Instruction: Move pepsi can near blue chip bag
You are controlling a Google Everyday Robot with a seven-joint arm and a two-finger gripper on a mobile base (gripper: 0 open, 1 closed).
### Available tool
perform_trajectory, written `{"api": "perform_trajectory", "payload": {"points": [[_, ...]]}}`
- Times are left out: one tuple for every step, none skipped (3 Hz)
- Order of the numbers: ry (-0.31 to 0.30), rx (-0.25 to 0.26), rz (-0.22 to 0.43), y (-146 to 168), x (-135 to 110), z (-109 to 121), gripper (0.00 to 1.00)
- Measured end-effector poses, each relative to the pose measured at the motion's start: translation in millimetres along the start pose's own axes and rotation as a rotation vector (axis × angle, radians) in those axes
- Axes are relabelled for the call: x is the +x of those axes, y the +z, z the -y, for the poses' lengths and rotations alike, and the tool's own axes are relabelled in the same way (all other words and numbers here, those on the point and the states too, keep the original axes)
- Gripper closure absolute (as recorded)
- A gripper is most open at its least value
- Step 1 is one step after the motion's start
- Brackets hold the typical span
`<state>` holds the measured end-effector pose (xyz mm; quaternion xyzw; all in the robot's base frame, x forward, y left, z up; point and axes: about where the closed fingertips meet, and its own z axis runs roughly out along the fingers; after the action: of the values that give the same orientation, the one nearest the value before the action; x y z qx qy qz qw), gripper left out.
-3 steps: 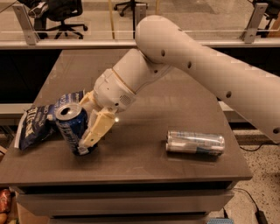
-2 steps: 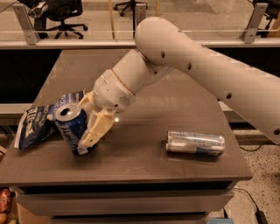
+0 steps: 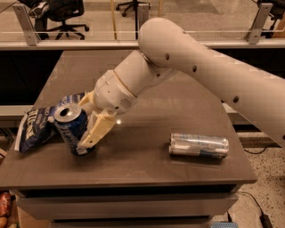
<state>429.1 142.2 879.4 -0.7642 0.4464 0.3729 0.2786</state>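
The pepsi can (image 3: 70,130), dark blue with a silver top, stands slightly tilted on the dark table (image 3: 147,167) at the front left. It touches the blue chip bag (image 3: 33,129), which lies wrinkled to its left at the table's left edge. My gripper (image 3: 87,129) is opening around the pepsi can from the right. One cream finger (image 3: 97,129) lies across the can's front right side, and the other is behind the can. The bag's right part is hidden behind the can and the gripper.
A slim silver-and-pale-blue can (image 3: 199,145) lies on its side at the front right of the table. My arm (image 3: 209,67) spans the table from the right. Office chairs (image 3: 62,11) and a glass rail (image 3: 67,43) are behind the table.
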Motion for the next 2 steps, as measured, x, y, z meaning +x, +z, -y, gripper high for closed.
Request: {"api": "perform_trajectory", "payload": {"points": [[-0.007,0.01,0.006,1.4,-0.2,2.6,0.59],[-0.014,0.014,0.01,2.4,-1.3,4.6,0.35]]}}
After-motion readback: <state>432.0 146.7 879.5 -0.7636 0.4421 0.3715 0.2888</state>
